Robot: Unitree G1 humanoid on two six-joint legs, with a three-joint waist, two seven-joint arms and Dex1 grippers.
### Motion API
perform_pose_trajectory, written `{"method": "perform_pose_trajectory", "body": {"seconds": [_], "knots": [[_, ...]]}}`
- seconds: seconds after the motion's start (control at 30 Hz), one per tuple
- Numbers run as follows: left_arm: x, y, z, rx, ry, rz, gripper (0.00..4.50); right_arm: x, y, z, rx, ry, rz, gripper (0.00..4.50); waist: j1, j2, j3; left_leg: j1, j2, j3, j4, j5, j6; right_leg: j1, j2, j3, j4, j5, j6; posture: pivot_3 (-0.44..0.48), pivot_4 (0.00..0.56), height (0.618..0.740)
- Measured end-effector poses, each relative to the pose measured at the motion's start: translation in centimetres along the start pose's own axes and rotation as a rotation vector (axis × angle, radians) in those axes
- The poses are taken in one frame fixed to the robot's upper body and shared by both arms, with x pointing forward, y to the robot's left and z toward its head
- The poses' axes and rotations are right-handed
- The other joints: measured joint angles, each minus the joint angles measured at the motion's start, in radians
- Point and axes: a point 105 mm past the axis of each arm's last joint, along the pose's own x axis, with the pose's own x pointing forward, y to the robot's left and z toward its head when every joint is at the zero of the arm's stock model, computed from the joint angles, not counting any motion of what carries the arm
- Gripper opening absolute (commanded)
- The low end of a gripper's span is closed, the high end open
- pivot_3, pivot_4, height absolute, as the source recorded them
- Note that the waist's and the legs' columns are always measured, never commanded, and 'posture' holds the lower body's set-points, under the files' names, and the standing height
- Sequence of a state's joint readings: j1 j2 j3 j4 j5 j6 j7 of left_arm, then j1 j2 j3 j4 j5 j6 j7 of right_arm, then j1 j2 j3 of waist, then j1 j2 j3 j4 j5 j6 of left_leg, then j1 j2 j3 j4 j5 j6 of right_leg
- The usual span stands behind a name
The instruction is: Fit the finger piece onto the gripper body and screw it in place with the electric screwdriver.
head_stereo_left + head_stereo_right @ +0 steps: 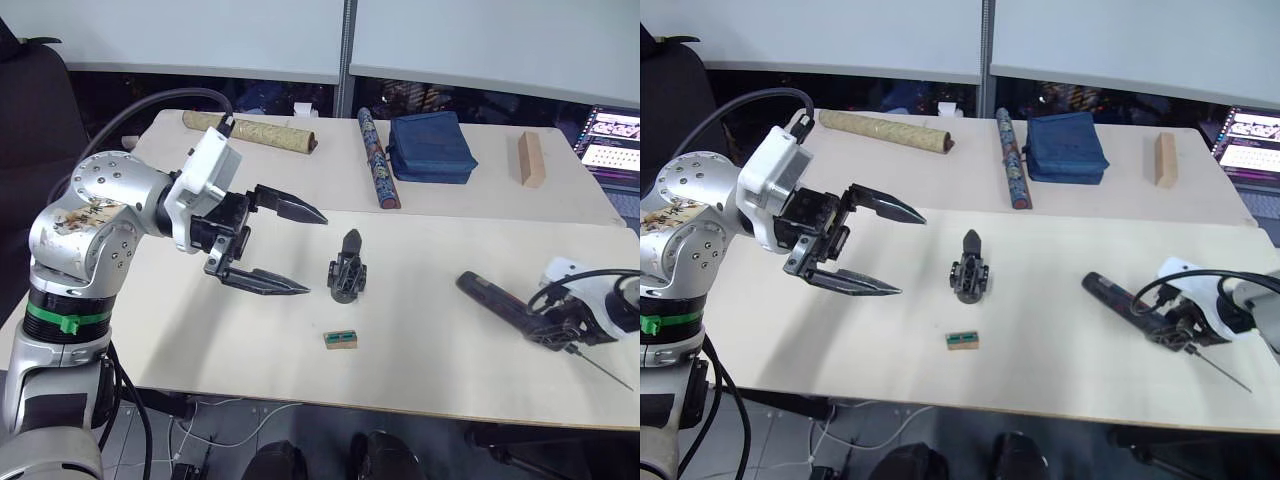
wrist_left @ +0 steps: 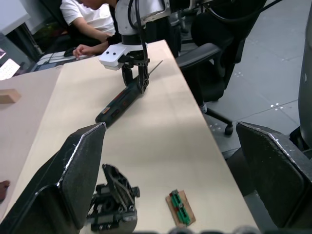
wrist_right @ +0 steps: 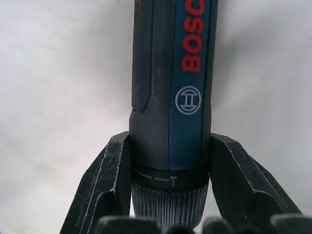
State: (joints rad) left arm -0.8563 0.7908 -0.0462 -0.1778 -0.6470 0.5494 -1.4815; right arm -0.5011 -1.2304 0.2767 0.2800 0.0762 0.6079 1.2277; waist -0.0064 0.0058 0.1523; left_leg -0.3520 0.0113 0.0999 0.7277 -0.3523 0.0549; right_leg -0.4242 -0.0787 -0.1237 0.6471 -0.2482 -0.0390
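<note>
Right gripper (image 1: 1175,330) clamps the screwdriver (image 3: 170,97) near its collar, likely rigid, hefty, smooth-sided; left gripper (image 1: 275,245) gapes wide, empty, beside the body (image 1: 347,268).

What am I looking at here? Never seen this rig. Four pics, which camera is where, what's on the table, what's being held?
It is a humanoid robot with two arms, each ending in a two-fingered tool. The two wide pictures come from a stereo camera on its head, looking down over a pale table. The other two come from cameras on the wrists, looking along each tool's fingers.

The left tool hangs open above the table, holding nothing. The right tool is closed on the electric screwdriver, which lies on the table with its thin bit pointing to the table's near edge.

Between them stands the gripper body, a small black mechanism, upright. Nearer the front edge lies a small green and brown block. At the back are two patterned rolled tubes, a blue pouch and a wooden block. The left wrist view also shows a seated person beyond the table.
</note>
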Motion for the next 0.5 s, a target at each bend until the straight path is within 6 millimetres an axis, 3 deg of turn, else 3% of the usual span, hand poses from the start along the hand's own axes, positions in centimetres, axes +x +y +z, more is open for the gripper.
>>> {"method": "perform_pose_trajectory", "body": {"seconds": [0.03, 0.17, 0.2, 0.4, 0.5], "knots": [[0.0, 0.0, 0.0, 0.003, 0.000, -0.001, 4.50, 0.2, -0.1, 0.4, -0.013, 0.013, 0.005, 2.91, -0.002, 0.000, 0.000, 0.000, 0.001, 0.000, 0.000, 0.000, 0.000, 0.000, 0.000, 0.000, 0.000, 0.000, 0.000, 0.000, 0.150, 0.740], [0.3, 0.1, -0.2, 0.005, 0.011, 0.002, 4.50, 0.7, 0.1, 1.3, -0.053, 0.075, 0.066, 4.31, -0.004, 0.000, 0.000, -0.001, 0.002, 0.000, -0.001, 0.000, 0.000, -0.002, 0.001, 0.000, 0.000, 0.000, 0.000, 0.000, 0.150, 0.740], [0.3, 0.1, -0.2, 0.006, 0.011, 0.003, 4.50, 0.7, 0.3, 1.4, -0.066, 0.091, 0.080, 4.46, -0.004, 0.000, 0.000, -0.001, 0.002, 0.000, -0.001, 0.000, 0.000, -0.002, 0.001, 0.000, 0.000, 0.000, 0.000, 0.000, 0.150, 0.740], [0.3, 0.0, -0.3, 0.000, 0.007, 0.033, 4.50, 1.4, 0.3, 1.5, -0.035, 0.193, 0.098, 4.46, -0.004, -0.001, 0.000, -0.001, 0.002, -0.001, 0.000, 0.000, 0.000, 0.000, 0.001, 0.000, 0.000, 0.000, 0.000, 0.000, 0.150, 0.740], [0.4, -0.4, -0.4, -0.003, 0.004, 0.033, 4.50, 1.5, 0.0, 1.6, -0.013, 0.212, 0.100, 3.61, -0.004, -0.003, 0.000, -0.001, 0.002, -0.002, 0.000, 0.000, 0.000, 0.000, 0.001, 0.000, 0.000, 0.000, 0.000, 0.000, 0.150, 0.740]]}}
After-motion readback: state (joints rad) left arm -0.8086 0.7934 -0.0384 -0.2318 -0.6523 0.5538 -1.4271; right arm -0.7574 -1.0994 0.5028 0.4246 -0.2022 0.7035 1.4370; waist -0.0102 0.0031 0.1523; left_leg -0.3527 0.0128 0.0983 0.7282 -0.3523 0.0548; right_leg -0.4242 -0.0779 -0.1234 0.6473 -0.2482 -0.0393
